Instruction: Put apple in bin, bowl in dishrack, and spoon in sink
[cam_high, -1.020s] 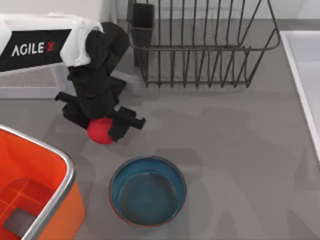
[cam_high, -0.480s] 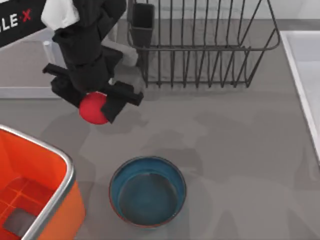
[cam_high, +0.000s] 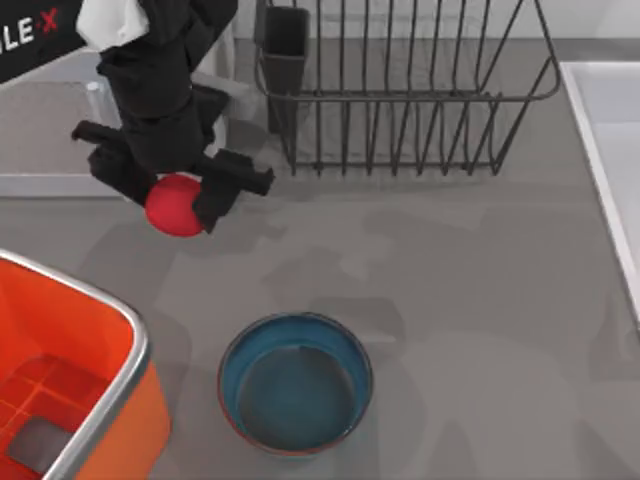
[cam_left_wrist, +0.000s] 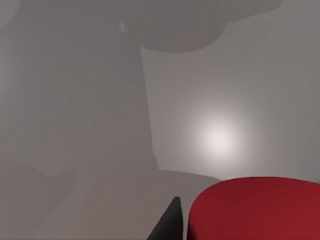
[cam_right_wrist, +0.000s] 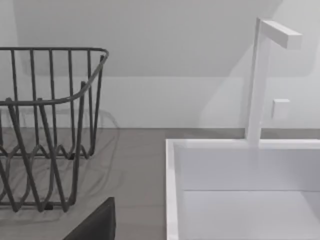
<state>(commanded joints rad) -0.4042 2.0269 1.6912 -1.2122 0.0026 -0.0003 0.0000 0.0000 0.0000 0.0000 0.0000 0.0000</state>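
My left gripper (cam_high: 172, 190) is squeezed tight on the small bright-red ball of an apple (cam_high: 174, 205), holding it up over the grey table (cam_high: 470, 290) so it can go in the big orange bin (cam_high: 85, 385) nearby.

left arm: raised, reaching down | left tool (cam_high: 172, 196): clamped on load
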